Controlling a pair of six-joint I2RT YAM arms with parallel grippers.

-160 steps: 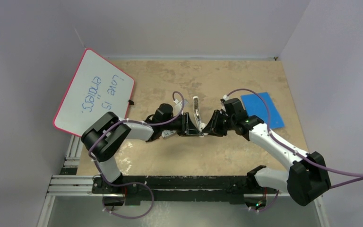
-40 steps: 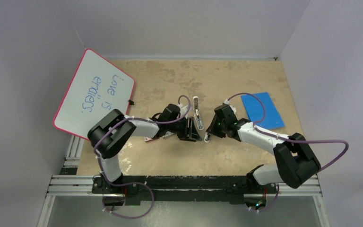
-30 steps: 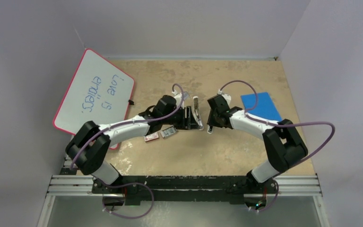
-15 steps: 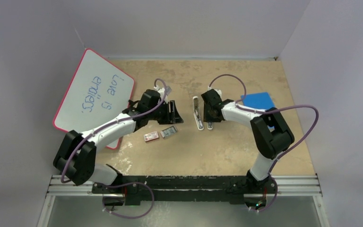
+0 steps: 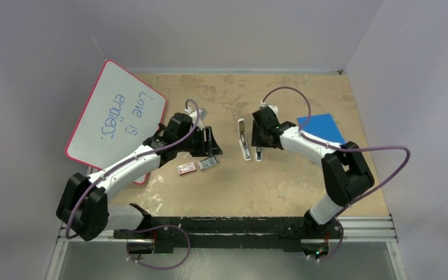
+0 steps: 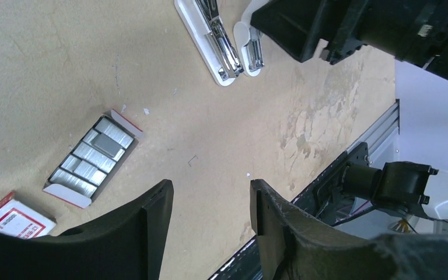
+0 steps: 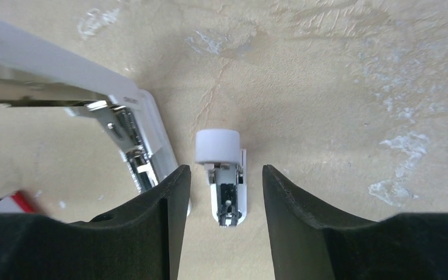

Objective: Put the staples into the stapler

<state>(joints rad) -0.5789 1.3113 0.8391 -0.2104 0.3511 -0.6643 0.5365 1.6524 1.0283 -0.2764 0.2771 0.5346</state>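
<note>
Black jaws first: your left gripper (image 6: 210,192) hangs open and empty left of the stapler (image 5: 244,140); your right gripper (image 7: 224,172), just right of it, stands open astride the stubby white piece (image 7: 217,146). The stapler lies opened, metal channel showing. Grey staples (image 6: 92,160) sit in their tray off its left; a crooked pinch could split the strips.
</note>
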